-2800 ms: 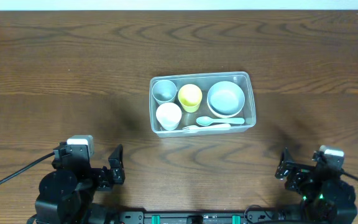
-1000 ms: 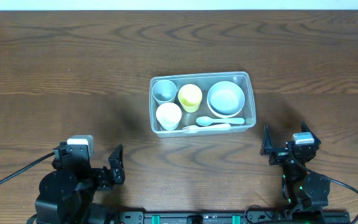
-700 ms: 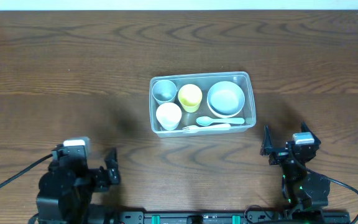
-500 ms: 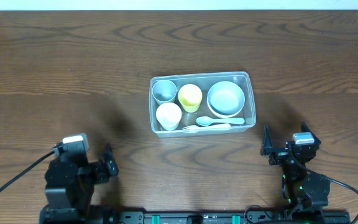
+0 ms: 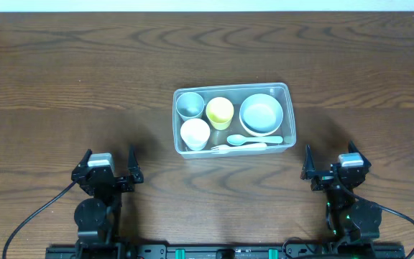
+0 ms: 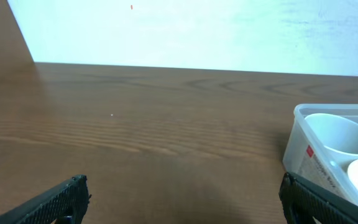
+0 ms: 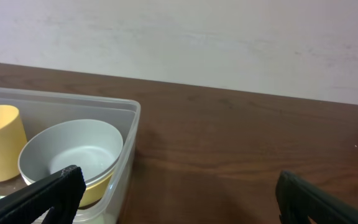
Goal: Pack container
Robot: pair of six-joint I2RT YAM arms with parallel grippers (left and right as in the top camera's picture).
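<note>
The dark brown wooden table (image 5: 63, 86) is seen spread across the whole overhead view, its grain running side to side. A little right of its centre, the clear rectangular plastic container (image 5: 292, 119) with rounded corners is found standing flat, long side across, and it is filled.

At the near edge, the left gripper (image 5: 109, 157) is raised and left of the container, well apart from it. Its black fingers (image 6: 55, 202) are spread wide with nothing gripped, and only bare wood is seen between them from the left wrist. The right gripper (image 5: 329, 160) is held near the container's near right corner but clear of it. Its fingers (image 7: 48, 193) are likewise parted, and nothing is held.

Inside the container, the right end is taken by a round pale blue-grey bowl (image 5: 261, 114). From the right wrist, a yellow edge is glimpsed beneath this bowl (image 7: 73, 155).

The left end is shared by three upright cups. A grey cup (image 5: 190, 105) is set in the far left corner, a yellow cup (image 5: 220, 111) just beside it, and a white cup (image 5: 195, 134) in the near left corner.

Along the near wall a light blue plastic spoon (image 5: 254, 139) is laid lengthwise, and a white plastic fork (image 5: 239, 147) is laid just beside it.
</note>
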